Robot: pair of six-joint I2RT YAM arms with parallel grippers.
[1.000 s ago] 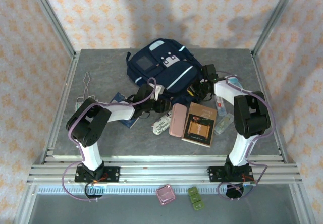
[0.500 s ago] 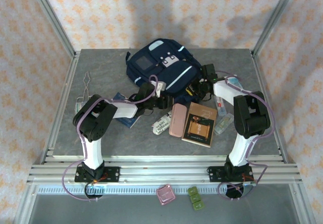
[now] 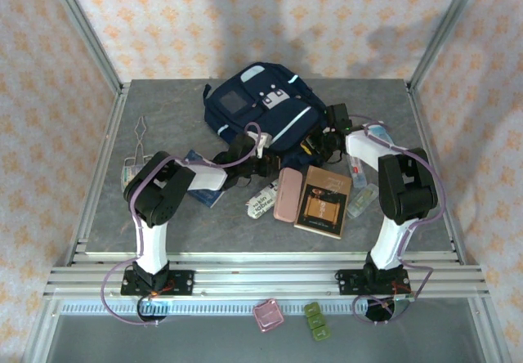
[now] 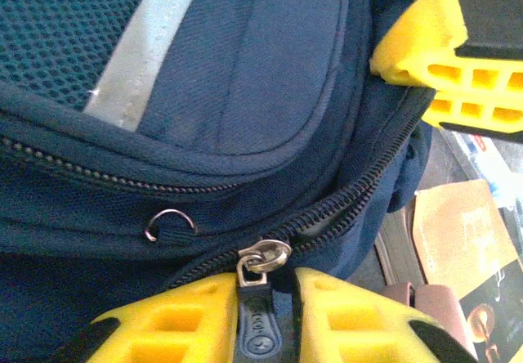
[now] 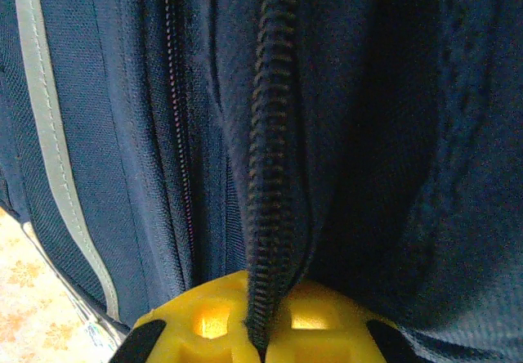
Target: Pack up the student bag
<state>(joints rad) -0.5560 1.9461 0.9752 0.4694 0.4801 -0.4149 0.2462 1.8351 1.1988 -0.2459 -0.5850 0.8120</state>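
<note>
The student bag (image 3: 261,105), navy with grey stripes, lies at the back middle of the table. My left gripper (image 3: 258,163) is at its near edge. In the left wrist view its yellow fingers (image 4: 172,330) are closed in on the dark rubber zipper pull (image 4: 260,324), which hangs from a metal slider (image 4: 265,258) on the partly open zip. My right gripper (image 3: 315,144) is at the bag's right side, shut on the zip edge (image 5: 268,175), which runs down between its jaws (image 5: 261,334). Its yellow finger (image 4: 441,60) also shows in the left wrist view.
In front of the bag lie a pink case (image 3: 287,193), a brown book (image 3: 324,200), a white packet (image 3: 261,199), a blue booklet (image 3: 202,185) and a clear item (image 3: 362,199). A wire piece (image 3: 139,134) lies at the left. Metal posts frame the table.
My left arm's elbow has swung right and forward, and its jaws have narrowed around the zipper pull. The right arm and the bag have stayed put.
</note>
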